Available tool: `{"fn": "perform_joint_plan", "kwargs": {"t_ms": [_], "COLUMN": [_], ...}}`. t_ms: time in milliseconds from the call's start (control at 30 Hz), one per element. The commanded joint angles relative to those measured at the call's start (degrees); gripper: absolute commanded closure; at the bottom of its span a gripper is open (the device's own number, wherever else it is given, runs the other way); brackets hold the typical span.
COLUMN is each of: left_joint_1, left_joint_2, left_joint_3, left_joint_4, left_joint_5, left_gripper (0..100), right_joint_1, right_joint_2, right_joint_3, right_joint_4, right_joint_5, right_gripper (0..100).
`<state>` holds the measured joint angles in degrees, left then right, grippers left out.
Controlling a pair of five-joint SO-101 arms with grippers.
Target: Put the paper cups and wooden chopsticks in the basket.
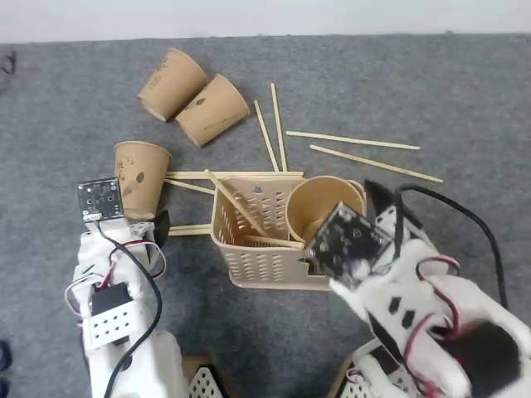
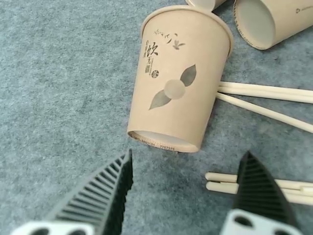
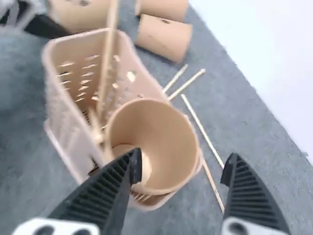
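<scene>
Left gripper point(image 2: 188, 155): jaws wide apart, holding nothing, just short of base of near cup point(image 2: 178, 78). In high view I place near cup left of centre, on its side, loose chopsticks point(image 2: 266, 93) touching it. Right gripper point(image 3: 183, 156): likewise wide apart, empty, poised over basket cup point(image 3: 156, 137). Basket point(image 1: 257, 261) mid-frame in high view, sticks point(image 1: 239, 207) leaning inside beside basket cup. Two far cups point(image 1: 211, 109) on sides, upper left, touching. More chopsticks point(image 1: 353, 139) scattered on carpet point(image 1: 66, 99), upper centre to right.

Left end effector point(image 2: 188, 164) gapes wide; right end effector point(image 3: 183, 159) gapes too.
</scene>
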<state>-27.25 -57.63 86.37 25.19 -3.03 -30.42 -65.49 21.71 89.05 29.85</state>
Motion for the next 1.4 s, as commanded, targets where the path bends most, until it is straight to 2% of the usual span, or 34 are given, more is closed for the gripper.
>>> {"fn": "perform_joint_plan", "kwargs": {"t_ms": [0,167,367,533,733,967,1067,1133,1300,1367], "left_joint_1": [0.35,0.35,0.35,0.35,0.35,-1.76,-6.24,-6.59,-2.73,-1.58], "left_joint_2": [-1.14,-1.14,-1.14,-1.14,-1.14,-1.23,-1.23,-1.14,-1.14,-1.23], "left_joint_3": [-0.13,-0.13,-0.13,-0.13,-0.13,-1.98,-3.56,-3.47,-3.56,-3.74], "left_joint_4": [-1.23,-1.23,-1.23,-1.23,-1.23,-0.97,-0.97,-0.79,3.34,5.19], "left_joint_5": [-0.44,-0.44,-0.44,-0.44,-0.44,0.0,0.09,0.09,-0.79,-4.13], "left_gripper": [67,67,67,67,67,67,67,67,67,67], "right_joint_1": [4.79,9.01,13.85,13.14,7.96,7.34,13.05,18.24,28.88,31.69], "right_joint_2": [0.04,-0.13,-0.13,-1.63,-5.05,-7.87,-11.12,-13.32,-19.56,-21.41], "right_joint_3": [7.65,16.97,17.49,14.15,7.82,2.2,1.85,3.34,10.02,12.22], "right_joint_4": [-6.99,-12.18,-12.35,-12.44,-11.91,-11.74,-11.21,-11.47,-11.56,-11.56], "right_joint_5": [0.7,1.05,3.16,2.99,2.81,-5.01,-5.98,-5.98,-8.09,-8.35], "right_gripper": [72.5,72.5,72.5,72.5,72.5,72.5,72.5,72.5,72.4,72.4]}}
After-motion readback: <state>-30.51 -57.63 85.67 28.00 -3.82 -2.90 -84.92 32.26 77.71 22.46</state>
